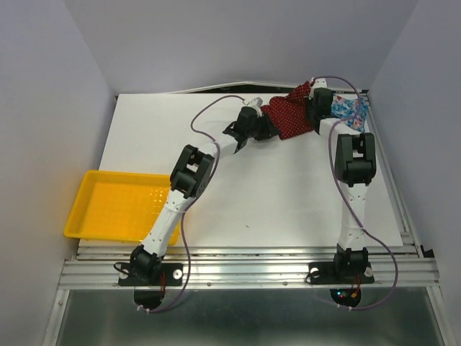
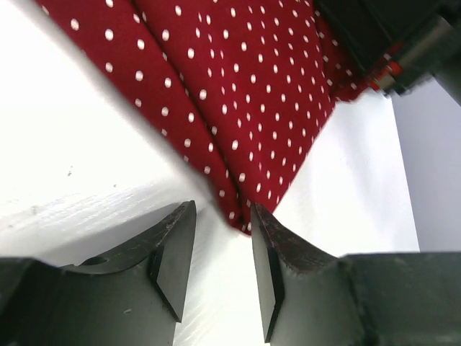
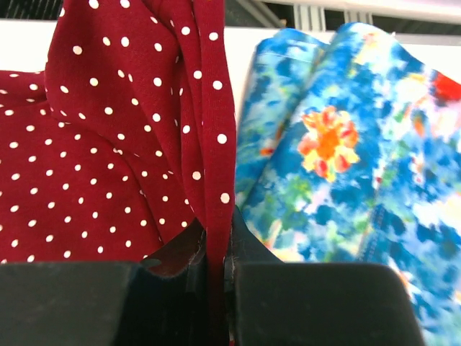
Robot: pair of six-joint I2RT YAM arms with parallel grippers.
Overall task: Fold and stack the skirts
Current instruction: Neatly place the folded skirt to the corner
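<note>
The dark red dotted skirt (image 1: 290, 115) lies bunched at the back of the white table, and the blue floral skirt (image 1: 351, 109) lies beside it at the back right. My right gripper (image 1: 311, 108) is shut on a fold of the red skirt (image 3: 205, 108), with the blue skirt (image 3: 338, 151) just to its right. My left gripper (image 1: 264, 128) is open at the red skirt's left corner. In the left wrist view the cloth's tip (image 2: 241, 216) reaches just between the fingertips (image 2: 180, 238).
A yellow plastic tray (image 1: 90, 216) sits at the table's left front edge. Grey walls close in the back and both sides. The table's metal rail runs along the front by the arm bases.
</note>
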